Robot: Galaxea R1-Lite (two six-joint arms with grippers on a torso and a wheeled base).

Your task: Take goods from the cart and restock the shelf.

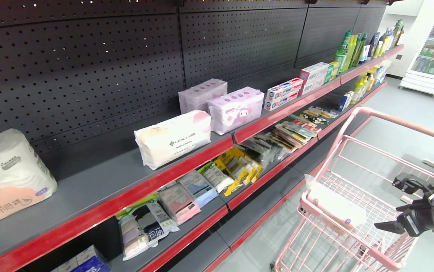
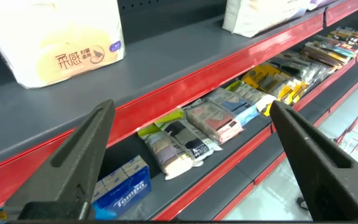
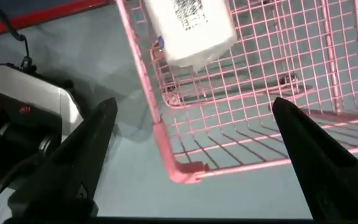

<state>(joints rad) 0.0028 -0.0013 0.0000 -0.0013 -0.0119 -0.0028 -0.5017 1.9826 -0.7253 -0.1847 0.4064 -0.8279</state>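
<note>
A pink wire cart [image 1: 353,121] stands at the lower right of the head view. A white soft pack [image 1: 334,206] lies in its upper basket. My right gripper [image 1: 396,206] hovers open over the cart's near side, to the right of the pack and apart from it. From the right wrist, the open gripper [image 3: 194,162] looks down on the cart rim [image 3: 160,118] and the white pack [image 3: 191,28]. My left gripper [image 2: 191,168] is open and holds nothing, in front of the red-edged shelf [image 2: 166,93], below a white tissue roll pack [image 2: 60,37].
The top shelf board [image 1: 100,189] carries a roll pack [image 1: 9,173] at far left, a white tissue pack [image 1: 173,138], two pink packs [image 1: 236,107], toothpaste boxes [image 1: 283,92] and bottles [image 1: 353,47]. Bare board lies between the first two packs. Lower shelves hold several small packets [image 1: 186,196].
</note>
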